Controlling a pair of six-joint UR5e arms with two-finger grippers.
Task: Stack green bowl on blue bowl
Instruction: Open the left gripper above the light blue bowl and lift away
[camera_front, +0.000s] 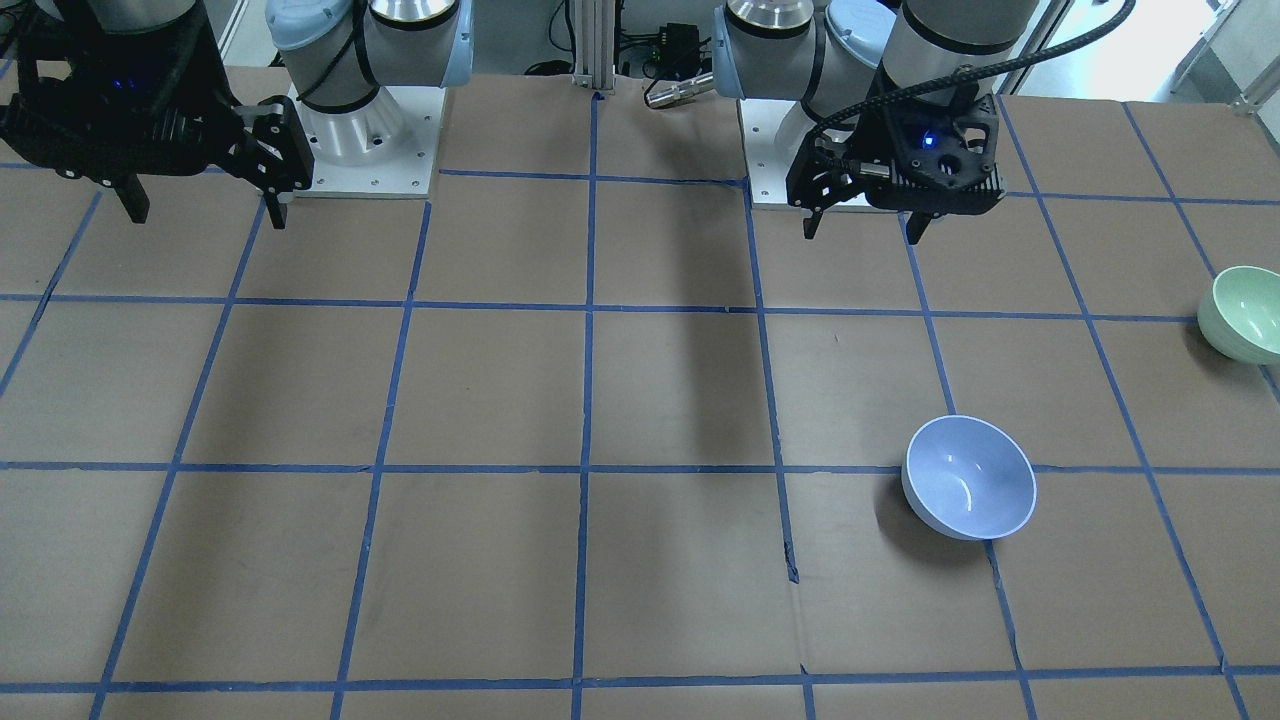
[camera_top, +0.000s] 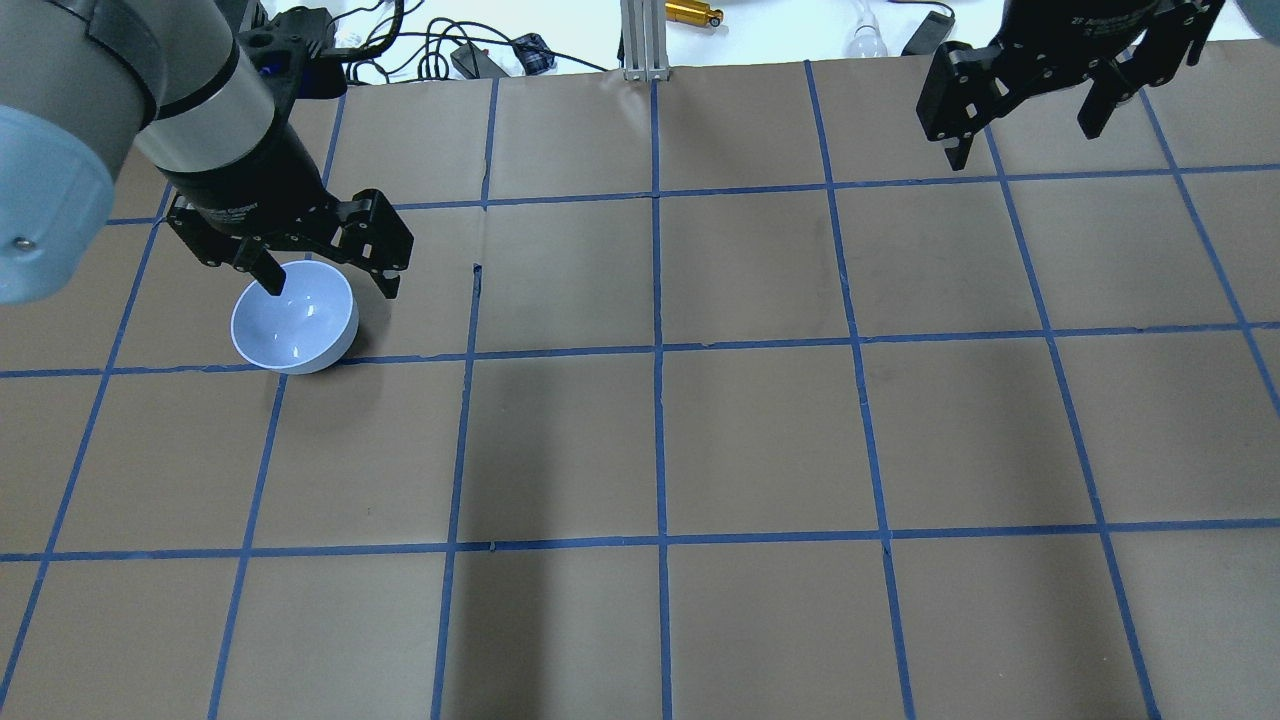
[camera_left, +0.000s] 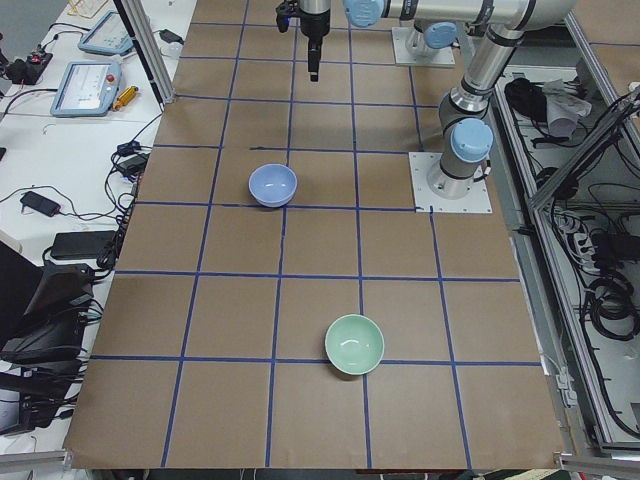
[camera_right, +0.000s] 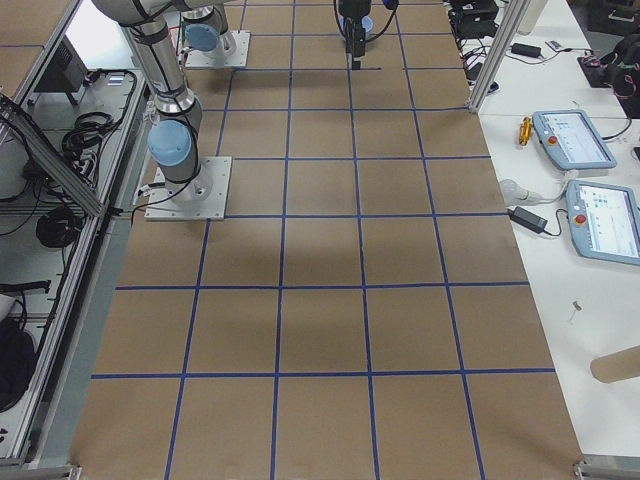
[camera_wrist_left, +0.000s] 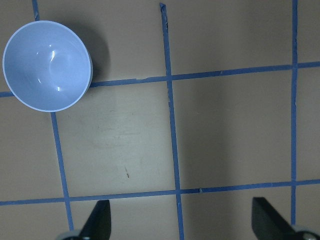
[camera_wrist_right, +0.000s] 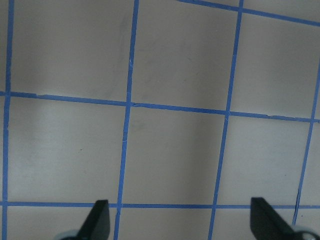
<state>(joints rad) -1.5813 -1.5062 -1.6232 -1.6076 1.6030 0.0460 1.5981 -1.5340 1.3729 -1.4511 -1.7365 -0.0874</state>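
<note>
The blue bowl (camera_front: 968, 478) stands upright on the brown table; it also shows in the overhead view (camera_top: 295, 318), the exterior left view (camera_left: 272, 185) and the left wrist view (camera_wrist_left: 47, 65). The green bowl (camera_front: 1243, 313) (camera_left: 354, 343) stands upright near the table's end on my left, about two squares from the blue bowl. It is out of the overhead view. My left gripper (camera_front: 865, 232) is open and empty, held high above the table near the blue bowl (camera_top: 332, 288) (camera_wrist_left: 182, 222). My right gripper (camera_front: 205, 215) is open and empty, high over bare table (camera_top: 1022, 145) (camera_wrist_right: 181, 222).
The two arm bases (camera_front: 365, 130) (camera_front: 800, 150) stand at the robot's side of the table. Blue tape lines divide the table into squares. An aluminium post (camera_top: 645, 40) and cables lie beyond the far edge. Side tables hold tablets (camera_left: 88, 88) (camera_right: 575, 140).
</note>
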